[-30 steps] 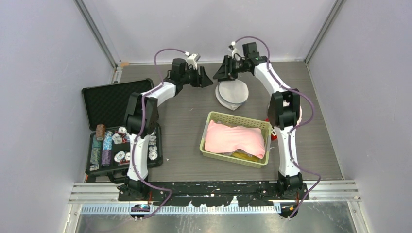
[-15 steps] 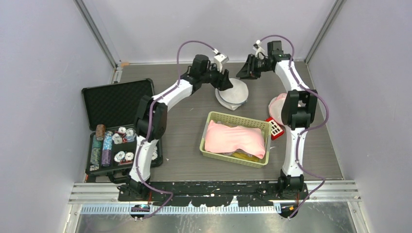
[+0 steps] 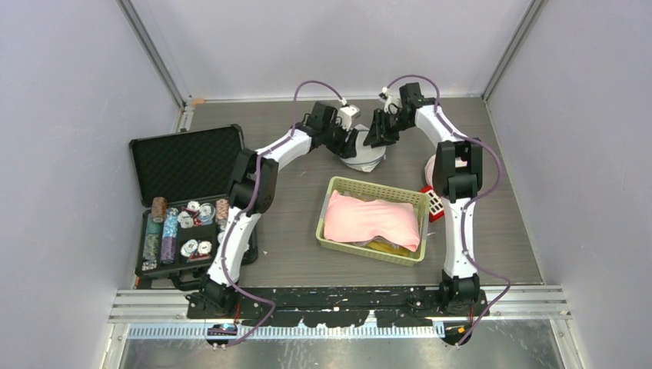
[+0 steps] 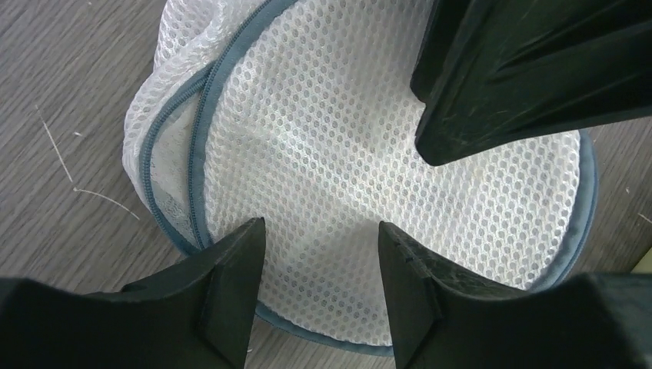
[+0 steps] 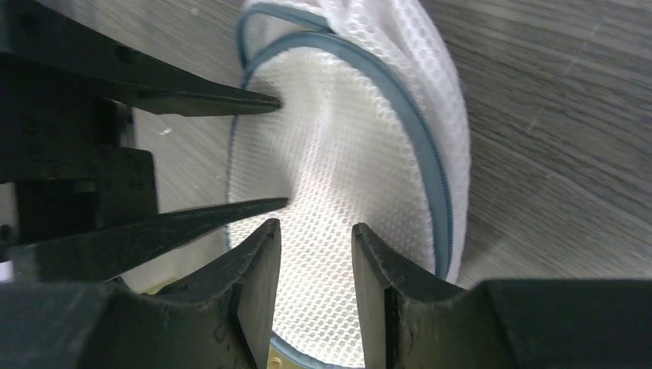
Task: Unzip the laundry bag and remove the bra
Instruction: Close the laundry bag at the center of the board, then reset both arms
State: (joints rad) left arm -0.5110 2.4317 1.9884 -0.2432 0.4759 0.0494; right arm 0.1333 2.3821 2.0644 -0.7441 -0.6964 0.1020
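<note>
- An open black case (image 3: 188, 157) of poker chips (image 3: 175, 231) sits near the left arm's base.
- Mid-table stands a yellow-green basket (image 3: 332, 201) with a pink cloth (image 3: 372, 220) bundled inside.
- Just beyond the basket lies the laundry bag (image 3: 364, 161): round, domed white mesh, with a blue-grey zip band running round its rim.
- The left gripper (image 4: 321, 234) hangs close over the mesh, fingers spread wide, gripping nothing.
- The right gripper (image 5: 317, 229) faces it from the other side, low over the bag, fingers only slightly parted, also gripping nothing.
</note>
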